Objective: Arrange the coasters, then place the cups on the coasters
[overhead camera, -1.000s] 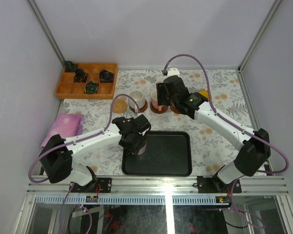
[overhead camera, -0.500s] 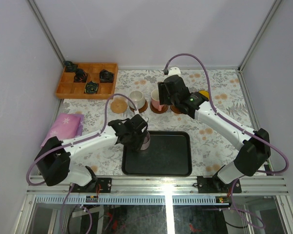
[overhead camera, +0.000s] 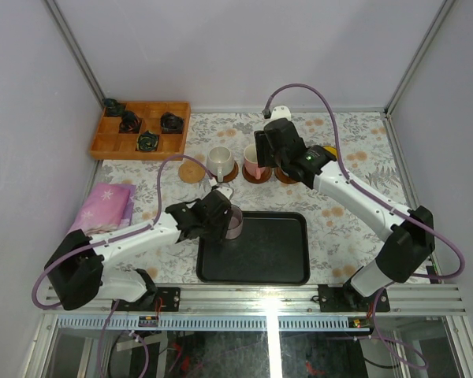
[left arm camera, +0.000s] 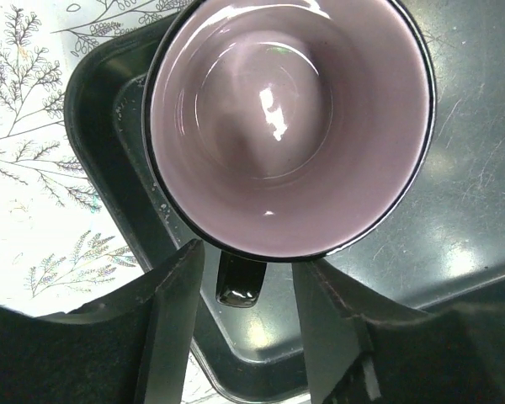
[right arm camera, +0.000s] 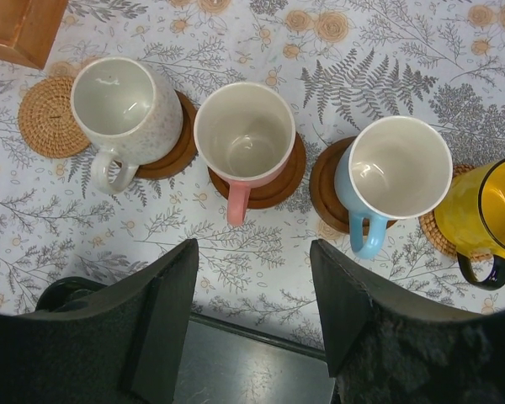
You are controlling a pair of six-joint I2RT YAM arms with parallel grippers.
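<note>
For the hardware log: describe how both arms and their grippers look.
The left arm and right arm have white tubular links and bulky black joint housings. A mauve cable loops along each. The left gripper and right gripper are black, each with two flat matte fingers. A green light glows near the right wrist.

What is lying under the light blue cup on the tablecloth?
A dark brown coaster lies under the light blue cup; only its left edge shows. The rest of it is covered by the cup.
</note>
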